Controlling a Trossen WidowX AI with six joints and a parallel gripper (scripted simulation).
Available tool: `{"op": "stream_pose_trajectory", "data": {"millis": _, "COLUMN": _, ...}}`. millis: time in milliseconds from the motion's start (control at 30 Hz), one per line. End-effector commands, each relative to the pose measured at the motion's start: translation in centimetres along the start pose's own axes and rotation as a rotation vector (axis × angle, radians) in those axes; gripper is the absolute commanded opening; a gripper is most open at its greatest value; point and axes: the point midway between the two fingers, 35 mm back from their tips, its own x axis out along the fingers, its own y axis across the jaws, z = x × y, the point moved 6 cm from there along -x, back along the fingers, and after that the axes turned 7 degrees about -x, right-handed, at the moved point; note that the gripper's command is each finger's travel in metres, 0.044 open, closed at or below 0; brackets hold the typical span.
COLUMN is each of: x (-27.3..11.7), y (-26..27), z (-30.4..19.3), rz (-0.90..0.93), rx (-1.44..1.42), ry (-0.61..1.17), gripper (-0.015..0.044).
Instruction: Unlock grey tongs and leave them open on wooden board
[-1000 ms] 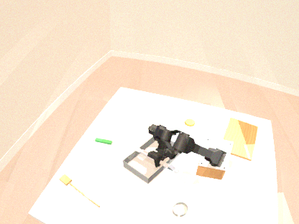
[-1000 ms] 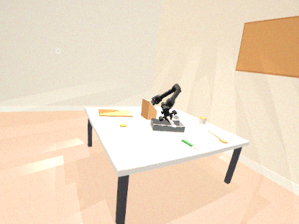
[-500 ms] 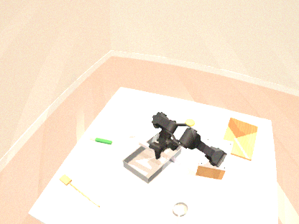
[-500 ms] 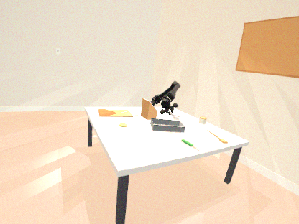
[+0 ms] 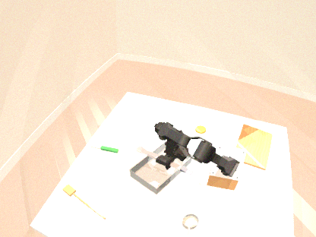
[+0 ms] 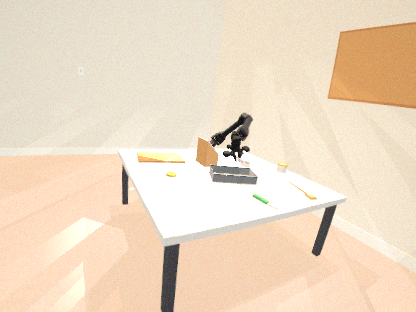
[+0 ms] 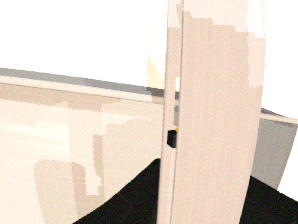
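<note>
The grey tongs [image 5: 149, 153] [image 7: 215, 100] look pale and are held above the roasting tin [image 5: 143, 183] [image 6: 235, 178] [image 7: 272, 155]. They reach past both of its long sides in the top view. My gripper [image 5: 167, 161] [image 6: 236, 157] [image 7: 188, 169] is shut on the tongs, with a dark finger on each side of them in the wrist view. The tongs' arms look close together, and a small dark part [image 7: 172, 138] shows in the slit between them. The lock's state cannot be told. The wooden board [image 5: 258, 146] [image 6: 160, 159] lies apart from the tin.
An upright orange-brown block [image 5: 222, 182] [image 6: 206, 153] stands between tin and board. A yellow disc [image 5: 200, 129] [image 6: 171, 174], a green-handled tool [image 5: 109, 149] [image 6: 260, 199], a yellow-headed spatula [image 5: 69, 190] [image 6: 311, 196] and a small round jar [image 5: 190, 221] [image 6: 282, 168] are around the table.
</note>
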Motion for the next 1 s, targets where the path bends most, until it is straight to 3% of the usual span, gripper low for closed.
{"op": "stream_pose_trajectory", "data": {"millis": 0, "x": 0.0, "y": -0.6, "z": -0.1, "rz": 0.102, "rx": 0.005, "ry": -0.007, "gripper": -0.0150}}
{"op": "stream_pose_trajectory", "data": {"millis": 233, "x": -0.1, "y": -1.7, "z": -0.5, "rz": 0.289, "rx": 0.015, "ry": 0.020, "gripper": -0.0150}}
{"op": "stream_pose_trajectory", "data": {"millis": 567, "x": -0.2, "y": -1.6, "z": -0.5, "rz": 0.288, "rx": 0.008, "ry": 0.017, "gripper": -0.0150}}
{"op": "stream_pose_trajectory", "data": {"millis": 967, "x": -4.2, "y": 4.2, "z": -2.4, "rz": 0.340, "rx": -0.153, "ry": 0.014, "gripper": -0.0150}}
